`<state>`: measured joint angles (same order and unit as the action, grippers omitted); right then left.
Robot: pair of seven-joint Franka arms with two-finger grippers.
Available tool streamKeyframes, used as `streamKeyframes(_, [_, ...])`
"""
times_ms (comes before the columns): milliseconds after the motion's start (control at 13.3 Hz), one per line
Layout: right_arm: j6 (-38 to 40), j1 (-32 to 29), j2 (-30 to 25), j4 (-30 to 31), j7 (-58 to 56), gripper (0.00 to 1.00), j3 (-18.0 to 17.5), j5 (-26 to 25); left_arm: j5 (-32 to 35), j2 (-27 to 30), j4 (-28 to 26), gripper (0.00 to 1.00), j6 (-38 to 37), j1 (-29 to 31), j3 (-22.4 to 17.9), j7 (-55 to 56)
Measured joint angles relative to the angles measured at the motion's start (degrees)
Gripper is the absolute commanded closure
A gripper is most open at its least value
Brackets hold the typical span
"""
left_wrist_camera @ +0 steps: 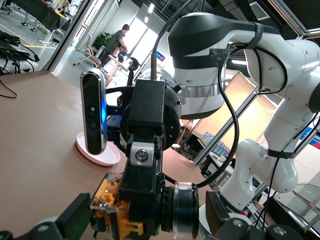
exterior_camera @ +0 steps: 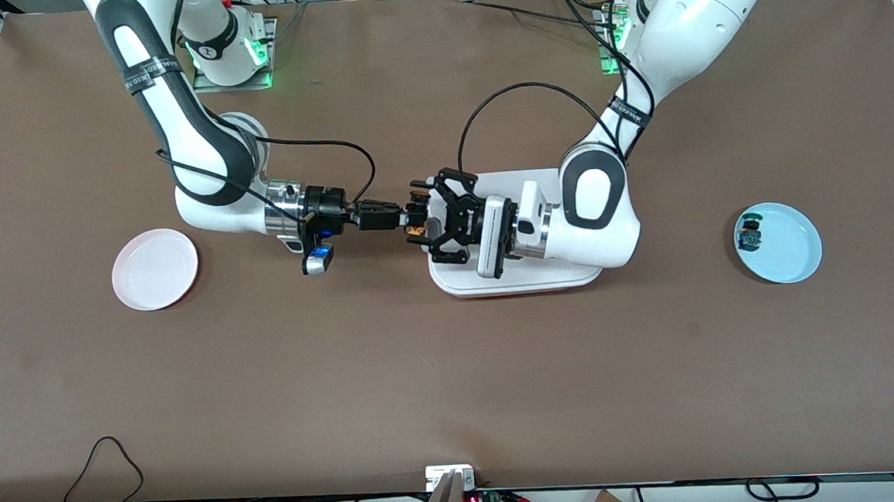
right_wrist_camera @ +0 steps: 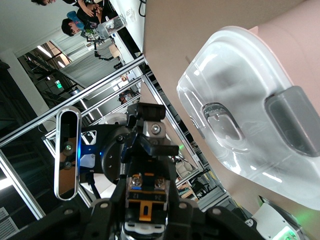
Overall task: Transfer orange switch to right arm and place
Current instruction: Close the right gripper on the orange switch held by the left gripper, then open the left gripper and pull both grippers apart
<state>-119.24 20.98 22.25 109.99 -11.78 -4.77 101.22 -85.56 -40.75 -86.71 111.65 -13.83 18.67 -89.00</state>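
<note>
The orange switch (exterior_camera: 415, 226) is up in the air over the edge of the white lidded box, between both grippers. My left gripper (exterior_camera: 418, 215) comes from the box side, and its fingers stand at the switch's two ends. My right gripper (exterior_camera: 405, 221), slim and black on a silver wrist, meets it from the pink plate's side and is shut on the switch's body. In the left wrist view the switch (left_wrist_camera: 112, 215) shows its orange body and a black knob, with a right finger (left_wrist_camera: 142, 175) pressed on top. In the right wrist view the switch (right_wrist_camera: 146, 200) sits between dark fingers.
A pink plate (exterior_camera: 155, 269) lies toward the right arm's end. A light blue plate (exterior_camera: 792, 249) toward the left arm's end holds a tiny blue-green-and-black component (exterior_camera: 749, 236). The left arm's wrist hangs over the box.
</note>
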Motion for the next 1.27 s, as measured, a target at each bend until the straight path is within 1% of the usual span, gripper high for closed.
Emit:
streamKeyframes(150, [0.0, 0.0, 0.0, -0.4, -0.1, 1.00, 0.2, 0.0, 1.1, 0.1, 0.0, 0.00, -2.8, 0.8, -0.5, 3.4])
streamKeyframes(300, [0.0, -0.1, 0.0, -1.2, 0.0, 1.00, 0.5, 0.0, 7.5, 0.7, 0.2, 0.00, -6.6, 3.3, -0.7, 9.8])
streamKeyframes(450, [0.0, -0.6, 0.0, -2.0, 0.1, 1.00, 0.8, -1.2, 13.8, 1.4, 0.3, 0.00, -13.8, 7.7, -0.8, 17.1])
streamKeyframes(600, [1.3, -2.0, 0.0, -3.1, 1.6, 1.00, 1.0, -5.7, 20.1, 2.5, 0.7, 0.00, -20.1, 11.9, -0.9, 26.1])
streamKeyframes(825, [7.9, -6.9, 0.1, -5.1, 3.6, 1.00, 1.2, -14.2, 29.2, 4.3, 3.9, 0.00, -27.3, 15.2, -0.9, 41.8])
streamKeyframes(975, [13.0, -11.0, 0.2, -5.6, 3.8, 1.00, 1.4, -19.3, 35.9, 5.1, 7.3, 0.00, -33.1, 17.1, -0.9, 52.8])
streamKeyframes(1125, [18.2, -14.6, 0.4, -6.4, 3.8, 1.00, 1.4, -23.9, 42.4, 5.2, 11.9, 0.00, -38.2, 19.1, -1.0, 61.8])
streamKeyframes(1275, [24.2, -18.6, 0.5, -8.7, 4.0, 1.00, 1.5, -30.1, 48.7, 5.2, 16.3, 0.00, -40.8, 20.1, -1.0, 68.3])
